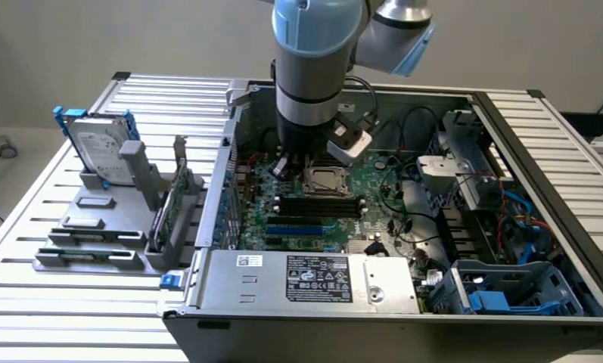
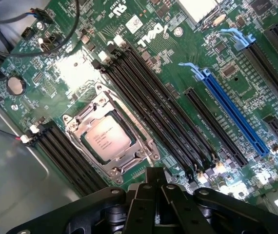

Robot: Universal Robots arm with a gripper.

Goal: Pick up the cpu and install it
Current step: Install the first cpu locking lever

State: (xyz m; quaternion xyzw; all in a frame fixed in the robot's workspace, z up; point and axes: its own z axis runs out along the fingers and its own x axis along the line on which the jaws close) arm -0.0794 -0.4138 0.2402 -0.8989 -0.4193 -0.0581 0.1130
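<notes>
Slatted metal table (image 1: 38,249) – open computer case (image 1: 402,302) sits on it at centre to 3 o'clock; grey fixture rack (image 1: 94,227) at 9 o'clock, holding upright hard drive (image 1: 99,151).

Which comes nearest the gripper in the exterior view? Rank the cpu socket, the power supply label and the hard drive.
From the gripper:
1. cpu socket, just beside the fingertips.
2. power supply label, at the case's front edge.
3. hard drive, upright outside the case, exterior view's left.
</notes>
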